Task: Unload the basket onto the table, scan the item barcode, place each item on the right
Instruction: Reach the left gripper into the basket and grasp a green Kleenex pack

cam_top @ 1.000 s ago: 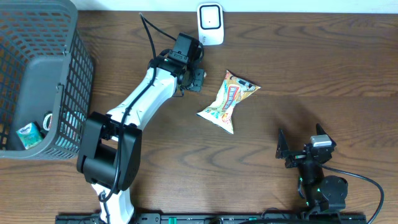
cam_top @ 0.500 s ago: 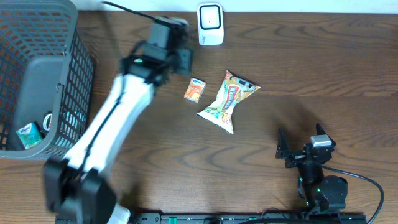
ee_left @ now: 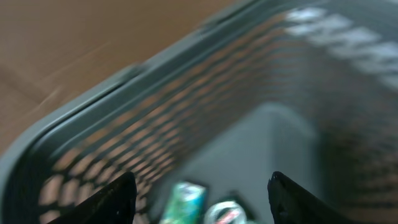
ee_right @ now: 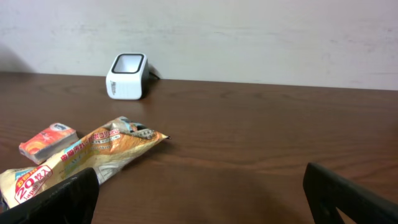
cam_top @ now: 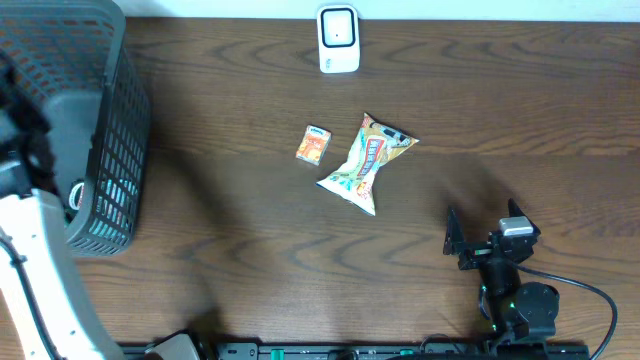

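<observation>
A small orange packet [cam_top: 314,144] lies flat on the table beside a larger snack bag [cam_top: 365,163], below the white scanner [cam_top: 338,38]. Nothing touches either item. My left gripper [ee_left: 202,180] hangs over the grey mesh basket [cam_top: 100,150], open with nothing between its fingers; its view is blurred. Inside the basket I see a green carton [ee_left: 183,202] and a round item [ee_left: 227,214]. My right gripper [cam_top: 482,225] rests open near the table's front right. Its view shows the scanner [ee_right: 127,76], the orange packet [ee_right: 48,140] and the snack bag [ee_right: 81,162] ahead to its left.
The basket [ee_left: 74,124] fills the table's left end, its rim standing high above the wood. My left arm's white link [cam_top: 35,270] runs along the left edge. A pale wall [ee_right: 249,37] stands behind the scanner.
My left gripper opened and let go of the small orange packet beside the snack bag, then swung fast to the left over the basket. The right arm has not moved.
</observation>
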Available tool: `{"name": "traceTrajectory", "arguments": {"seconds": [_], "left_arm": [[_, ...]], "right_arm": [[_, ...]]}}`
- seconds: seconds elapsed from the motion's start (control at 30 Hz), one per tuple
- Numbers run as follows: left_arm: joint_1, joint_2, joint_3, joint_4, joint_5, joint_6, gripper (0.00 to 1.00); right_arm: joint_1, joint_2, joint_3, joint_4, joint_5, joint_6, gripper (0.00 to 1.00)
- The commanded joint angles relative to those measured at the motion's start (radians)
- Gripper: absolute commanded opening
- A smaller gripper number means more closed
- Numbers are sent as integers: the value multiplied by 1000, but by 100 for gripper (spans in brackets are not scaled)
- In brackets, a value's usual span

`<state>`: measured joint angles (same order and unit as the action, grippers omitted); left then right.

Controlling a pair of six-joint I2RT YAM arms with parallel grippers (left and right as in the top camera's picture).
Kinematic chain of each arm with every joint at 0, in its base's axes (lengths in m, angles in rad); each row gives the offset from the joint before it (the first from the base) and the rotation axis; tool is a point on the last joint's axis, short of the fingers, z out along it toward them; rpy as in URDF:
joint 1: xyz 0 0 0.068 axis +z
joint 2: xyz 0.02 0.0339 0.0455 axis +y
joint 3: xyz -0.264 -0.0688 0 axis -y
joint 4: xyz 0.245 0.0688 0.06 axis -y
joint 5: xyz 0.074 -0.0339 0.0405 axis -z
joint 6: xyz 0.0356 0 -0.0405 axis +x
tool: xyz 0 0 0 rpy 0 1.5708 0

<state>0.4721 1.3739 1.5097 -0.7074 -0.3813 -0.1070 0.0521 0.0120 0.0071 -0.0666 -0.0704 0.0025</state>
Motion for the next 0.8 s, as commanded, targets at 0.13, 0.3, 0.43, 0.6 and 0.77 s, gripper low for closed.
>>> {"name": "traceTrajectory", "arguments": {"seconds": [0.13,0.3,0.43,0.6,0.77], "left_arm": [[184,46,-98,-9,127,-36,67],[184,115,-183,24,127,-16,67],[190,235,-192,6,127,-16,67],[235,352,-192,-3,153,-16,67],[251,417,-192,-2,273,75,67]], "right_arm": [[8,-5,-1,-5,4,-11,99],[8,-5,-1,-5,4,-11,99],[8,-5,-1,-5,4,-11,99],[8,-5,-1,-5,4,-11,99],[8,-5,-1,-5,4,-11,99]]}}
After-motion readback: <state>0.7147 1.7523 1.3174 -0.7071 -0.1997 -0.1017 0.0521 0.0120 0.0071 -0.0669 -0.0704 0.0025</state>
